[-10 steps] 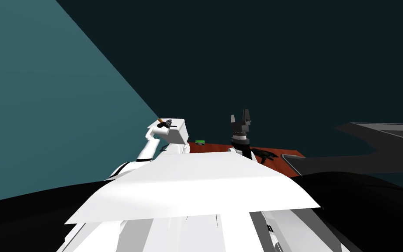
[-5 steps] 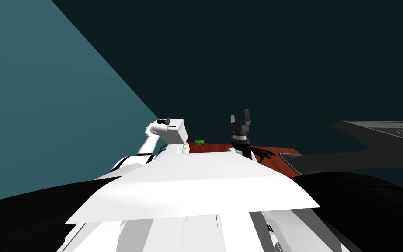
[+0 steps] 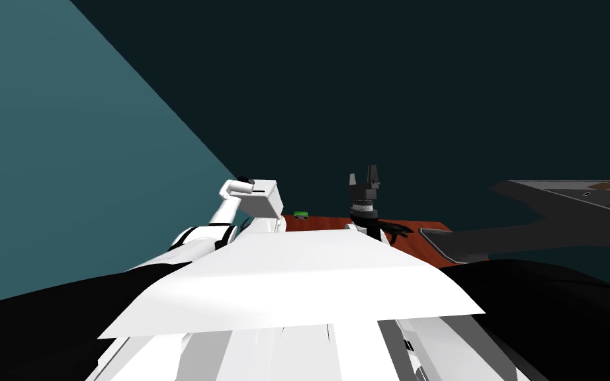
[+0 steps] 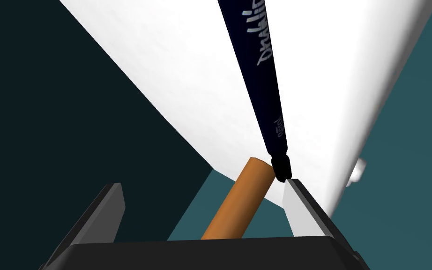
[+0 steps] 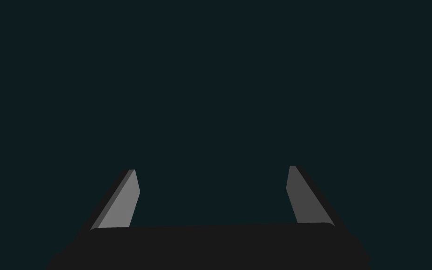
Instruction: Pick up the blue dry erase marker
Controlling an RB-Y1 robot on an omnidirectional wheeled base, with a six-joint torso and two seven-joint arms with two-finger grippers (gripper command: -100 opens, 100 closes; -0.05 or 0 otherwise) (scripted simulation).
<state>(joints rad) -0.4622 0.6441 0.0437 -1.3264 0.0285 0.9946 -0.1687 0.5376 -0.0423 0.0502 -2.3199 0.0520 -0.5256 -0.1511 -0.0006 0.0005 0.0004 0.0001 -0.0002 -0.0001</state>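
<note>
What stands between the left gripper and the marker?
An orange cylinder lies between the open fingers of the left gripper, its far end beside the black tip of the marker. The marker starts by one fingertip, not between them.

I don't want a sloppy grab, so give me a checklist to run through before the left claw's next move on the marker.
1. Left claw open: ok.
2. Dark blue marker in sight: ok.
3. Marker centred between the fingers: not ok; its black end sits just off one fingertip.
4. Gap free of other things: not ok; an orange-brown cylinder lies between the fingers.
5. Right claw open and empty: ok.
</note>
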